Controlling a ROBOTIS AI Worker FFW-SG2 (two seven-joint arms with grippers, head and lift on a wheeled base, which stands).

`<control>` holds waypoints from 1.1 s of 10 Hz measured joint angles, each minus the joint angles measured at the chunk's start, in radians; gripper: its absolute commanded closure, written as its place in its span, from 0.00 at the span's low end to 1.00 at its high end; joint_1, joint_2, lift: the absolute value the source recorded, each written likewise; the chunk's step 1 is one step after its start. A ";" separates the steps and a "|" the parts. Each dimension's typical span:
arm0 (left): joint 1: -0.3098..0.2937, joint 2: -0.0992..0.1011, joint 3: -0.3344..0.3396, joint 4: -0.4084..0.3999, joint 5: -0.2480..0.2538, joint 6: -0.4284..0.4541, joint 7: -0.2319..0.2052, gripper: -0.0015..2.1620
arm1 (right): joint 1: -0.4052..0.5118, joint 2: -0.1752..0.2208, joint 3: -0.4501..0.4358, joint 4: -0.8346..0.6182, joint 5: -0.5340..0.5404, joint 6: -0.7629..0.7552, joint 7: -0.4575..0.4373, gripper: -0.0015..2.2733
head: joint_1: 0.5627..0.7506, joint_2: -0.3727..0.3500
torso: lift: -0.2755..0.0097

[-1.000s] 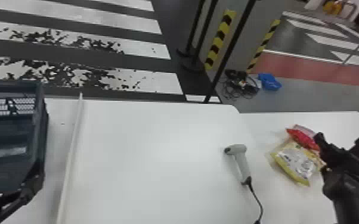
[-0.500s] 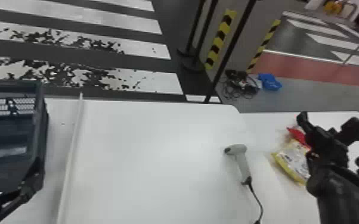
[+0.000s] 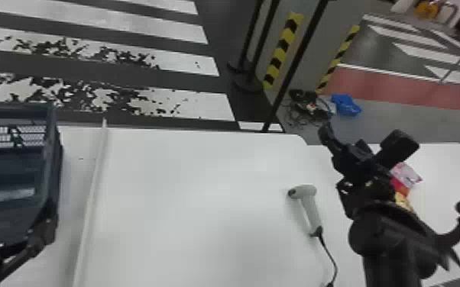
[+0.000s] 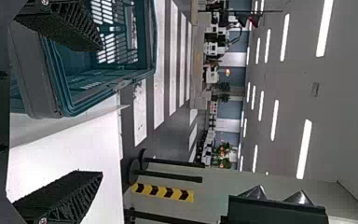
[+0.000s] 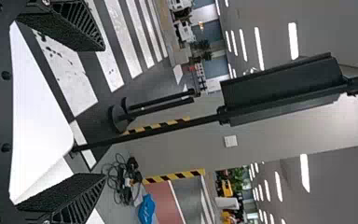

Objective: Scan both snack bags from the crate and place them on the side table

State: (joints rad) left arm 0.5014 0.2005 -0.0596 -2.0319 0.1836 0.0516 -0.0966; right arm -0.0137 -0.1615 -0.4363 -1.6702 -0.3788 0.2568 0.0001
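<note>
In the head view my right gripper [image 3: 363,143] is open above the side table [image 3: 447,171], partly covering the snack bags. Beyond its wrist, a red and pink bag [image 3: 405,176] lies against a yellow one [image 3: 404,200]. The grey scanner [image 3: 309,206] rests on the main table, left of the right arm. My left gripper [image 3: 30,244] is beside the dark crate [image 3: 55,168] at lower left. The left wrist view has that gripper [image 4: 100,112] open near the crate wall [image 4: 51,88]; in the right wrist view the right gripper [image 5: 103,112] stands open, nothing between its fingers.
A pale raised strip [image 3: 93,191] runs along the main table [image 3: 195,198] between crate and scanner. The scanner's cable [image 3: 330,255] trails toward the near edge. Behind the tables stand black posts [image 3: 294,65]; cables and a blue item [image 3: 345,105] lie on the floor.
The right gripper has moved left and up in the head view, away from the bags, covering much of the yellow one on the way. The left arm, crate and scanner stay put.
</note>
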 measured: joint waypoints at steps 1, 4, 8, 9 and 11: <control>0.001 -0.001 0.000 -0.003 -0.001 0.000 0.000 0.02 | 0.036 0.029 0.036 -0.066 0.012 0.034 -0.003 0.01 | 0.70 0.07 | 0.63; -0.006 -0.008 -0.007 0.000 -0.004 0.000 0.001 0.02 | 0.176 0.093 0.184 -0.231 0.115 0.064 -0.002 0.01 | 0.70 0.23 | 0.63; -0.008 -0.013 -0.014 0.005 -0.010 0.000 0.016 0.02 | 0.304 0.158 0.321 -0.352 0.230 0.083 0.001 0.01 | 0.70 0.36 | 0.63; -0.008 -0.016 -0.015 0.005 -0.010 -0.002 0.024 0.02 | 0.328 0.161 0.351 -0.352 0.267 0.035 0.001 0.01 | 0.70 0.37 | 0.63; -0.007 -0.020 -0.017 0.008 -0.010 -0.005 0.030 0.02 | 0.395 0.161 0.417 -0.332 0.355 -0.159 0.000 0.01 | 0.70 0.42 | 0.63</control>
State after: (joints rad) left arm 0.4948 0.1802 -0.0770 -2.0239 0.1733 0.0467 -0.0665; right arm 0.3812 0.0000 -0.0196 -2.0020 -0.0240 0.0975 0.0003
